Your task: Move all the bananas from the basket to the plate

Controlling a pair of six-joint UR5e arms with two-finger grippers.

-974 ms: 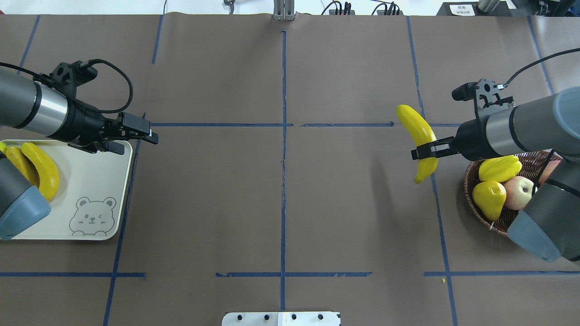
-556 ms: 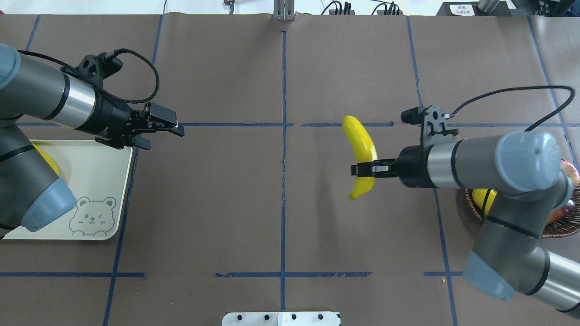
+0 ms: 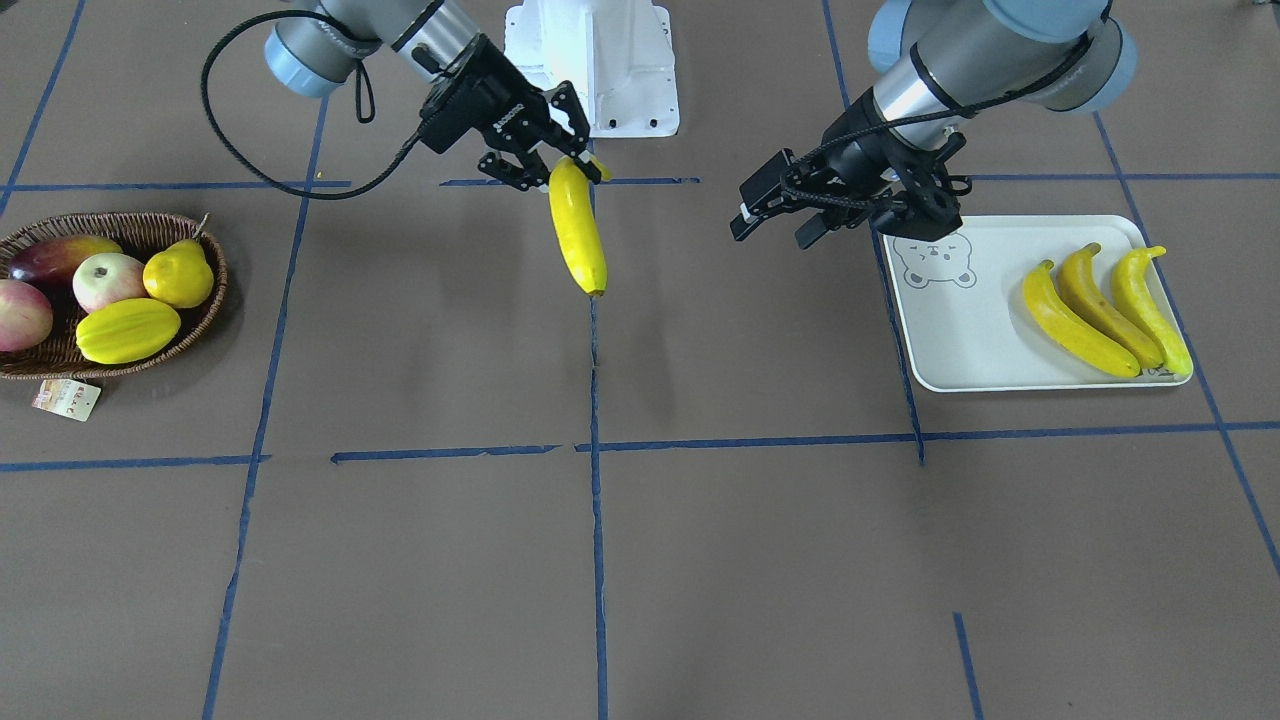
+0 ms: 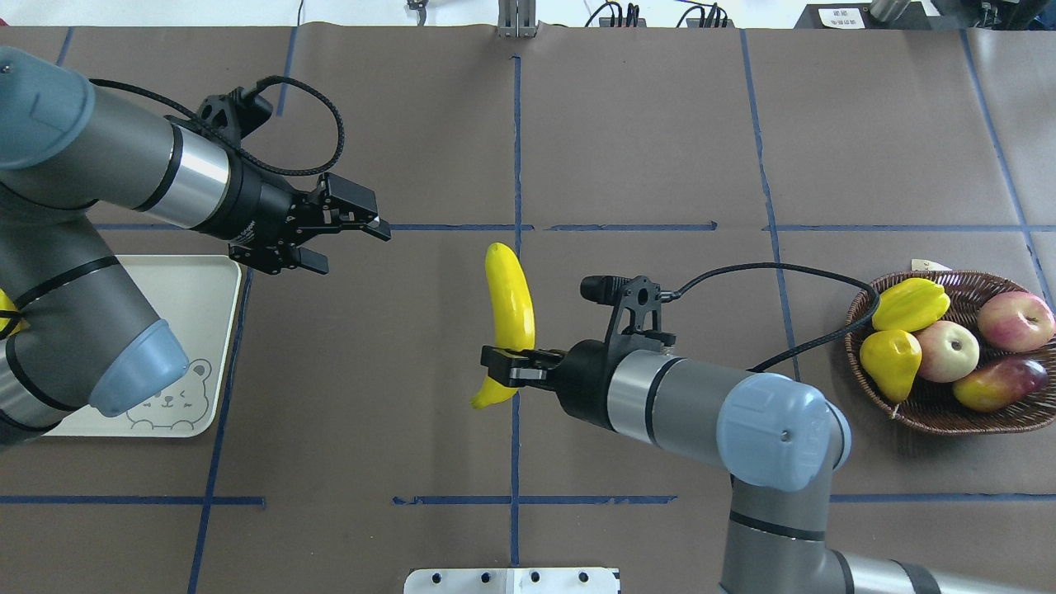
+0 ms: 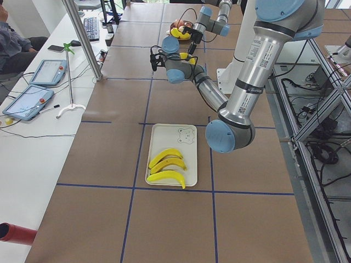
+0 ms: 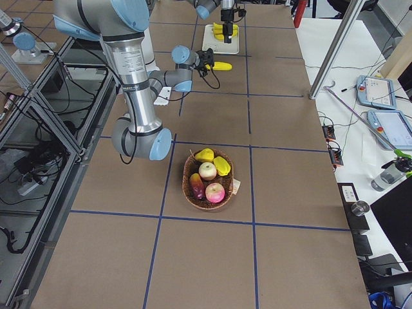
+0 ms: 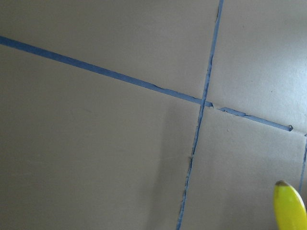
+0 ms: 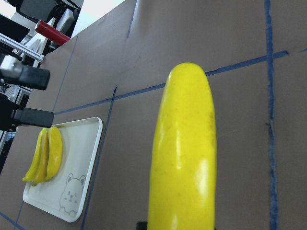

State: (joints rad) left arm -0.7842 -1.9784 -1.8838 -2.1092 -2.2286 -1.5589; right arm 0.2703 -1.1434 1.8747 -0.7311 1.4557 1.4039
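Now the right pincer (image 4: 505, 367) is pinched on one banana (image 4: 510, 297), gripping it near the end closest to the robot, so the long curved body points away across the counter (image 4: 660, 124). That banana hangs in the air over the blue tape line down the counter's middle, touching nothing else. The left pincer (image 4: 356, 250) is spread wide with nothing between its fingers, and it hovers by the inner edge of the plate (image 3: 950, 340), pointed towards the held banana but well apart from it. Three bananas (image 3: 1100, 308) lie side by side on the plate's far end, opposite the bear print. At the other end of the counter the basket (image 3: 150, 222) holds a starfruit (image 3: 128, 330), a pear (image 3: 178, 274), apples and a mango, with its paper tag (image 3: 66, 399) lying on the counter just beside the rim
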